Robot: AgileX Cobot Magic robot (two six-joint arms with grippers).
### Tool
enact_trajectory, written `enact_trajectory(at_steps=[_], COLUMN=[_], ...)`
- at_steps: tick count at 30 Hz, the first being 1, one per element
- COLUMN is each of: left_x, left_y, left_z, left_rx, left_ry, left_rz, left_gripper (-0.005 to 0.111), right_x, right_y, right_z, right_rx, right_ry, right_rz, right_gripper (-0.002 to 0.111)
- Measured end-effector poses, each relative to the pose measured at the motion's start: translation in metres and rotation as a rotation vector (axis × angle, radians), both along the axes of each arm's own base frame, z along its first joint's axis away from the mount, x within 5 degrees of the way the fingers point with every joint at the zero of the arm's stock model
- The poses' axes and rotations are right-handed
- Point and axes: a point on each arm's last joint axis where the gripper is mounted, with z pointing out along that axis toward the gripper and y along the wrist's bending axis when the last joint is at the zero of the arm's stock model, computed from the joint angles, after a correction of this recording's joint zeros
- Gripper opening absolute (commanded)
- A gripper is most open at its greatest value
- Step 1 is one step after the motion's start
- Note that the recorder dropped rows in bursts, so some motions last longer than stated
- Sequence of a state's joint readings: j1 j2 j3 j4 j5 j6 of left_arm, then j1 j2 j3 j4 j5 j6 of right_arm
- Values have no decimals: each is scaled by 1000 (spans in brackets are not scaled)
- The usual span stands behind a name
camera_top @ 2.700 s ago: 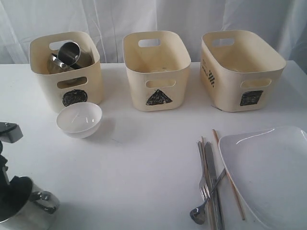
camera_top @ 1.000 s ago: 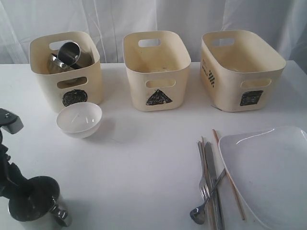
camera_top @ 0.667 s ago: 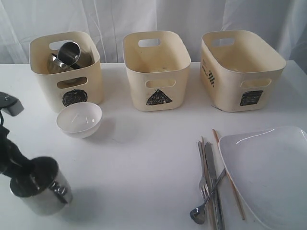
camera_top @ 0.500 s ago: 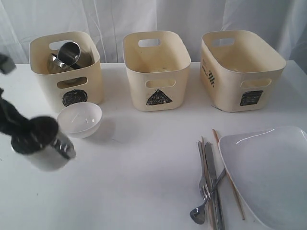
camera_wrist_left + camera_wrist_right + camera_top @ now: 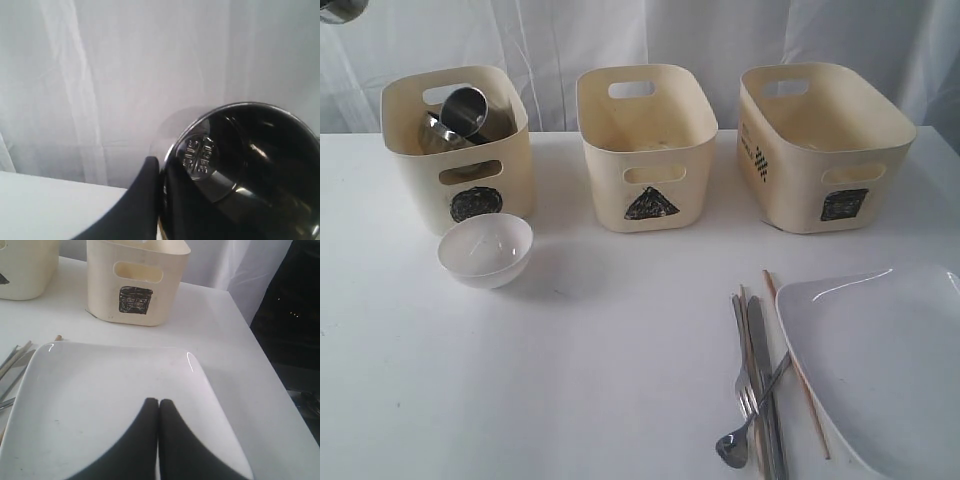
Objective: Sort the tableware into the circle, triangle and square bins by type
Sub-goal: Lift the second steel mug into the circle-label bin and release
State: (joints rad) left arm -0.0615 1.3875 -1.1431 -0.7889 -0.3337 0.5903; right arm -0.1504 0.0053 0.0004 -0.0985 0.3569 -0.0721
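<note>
My left gripper (image 5: 162,172) is shut on the rim of a steel mug (image 5: 250,165), one finger (image 5: 145,200) outside the wall. It hangs high before the white curtain, and the exterior view shows only a steel sliver (image 5: 338,10) at its top left corner. The circle bin (image 5: 460,190) holds two other steel mugs. The small white bowl (image 5: 485,250) sits in front of it. My right gripper (image 5: 158,402) is shut and empty above the white plate (image 5: 100,385).
The triangle bin (image 5: 645,160) and square bin (image 5: 820,160) stand in a row at the back. Fork (image 5: 745,375), knife (image 5: 765,390), spoon (image 5: 732,447) and chopsticks (image 5: 798,365) lie bunched left of the plate (image 5: 880,360). The table's edge runs close on the right.
My left gripper has lifted the steel mug from the table's front left corner, up past the white bowl, to the top left corner of the exterior view. Nothing else moved.
</note>
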Motion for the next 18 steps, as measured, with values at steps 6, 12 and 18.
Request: enact_trajectory(at_steps=[6,12,18], left_x=[107,136,127], left_y=[-25,-25,-23], left_z=[-76,-115,-110], left_rx=[242,268,164], left_ry=[47,420,520], left_rz=[-169,-170,-129], left_gripper=[1,42,47], right_x=[0,0,0], right_y=[0,0,0], right_z=[0,0,0], right_rx=[0,0,0], right_ry=[0,0,0], right_rz=[0,0,0], right_gripper=[0,0,0])
